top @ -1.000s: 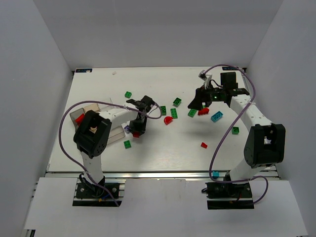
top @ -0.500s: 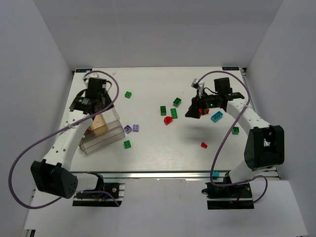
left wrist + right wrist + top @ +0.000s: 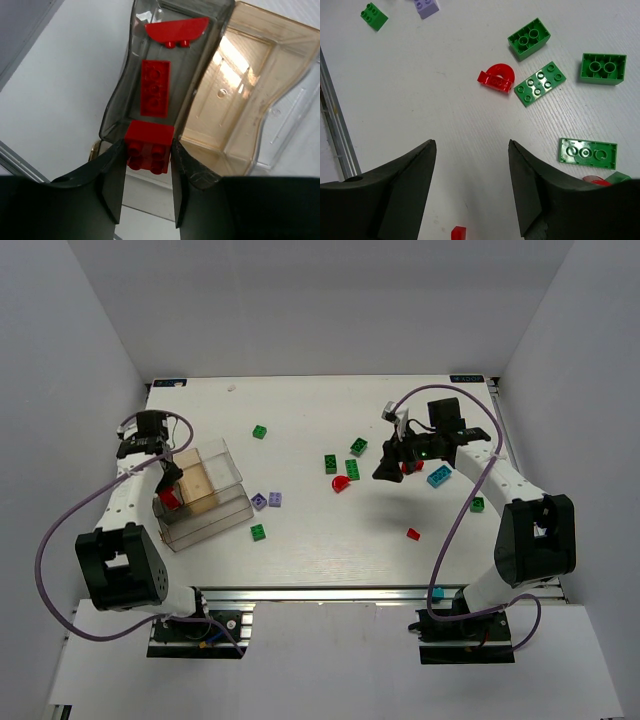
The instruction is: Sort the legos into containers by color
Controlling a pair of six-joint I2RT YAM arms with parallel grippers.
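Observation:
My left gripper [image 3: 168, 490] is shut on a red brick [image 3: 148, 145] and holds it over the near end of the clear container's [image 3: 212, 524] left compartment. That compartment [image 3: 120, 95] holds a flat red brick [image 3: 156, 88] and a curved red piece [image 3: 176, 31]. The compartment beside it looks tan [image 3: 245, 95]. My right gripper [image 3: 381, 471] is open and empty above the table [image 3: 472, 150]. Ahead of it lie a rounded red piece [image 3: 496, 78] and green bricks [image 3: 540, 83].
Loose bricks lie across the table: green ones [image 3: 259, 431] [image 3: 258, 531] [image 3: 477, 504], two purple [image 3: 267, 500], a teal one [image 3: 438, 476], a small red one [image 3: 413, 533] and a red one by the right wrist [image 3: 410, 466]. A teal brick [image 3: 436, 592] sits on the front rail.
My left arm swung from the table's middle, where it gripped a red brick, back over the container's left compartment. My right gripper drifted slightly left and stayed open.

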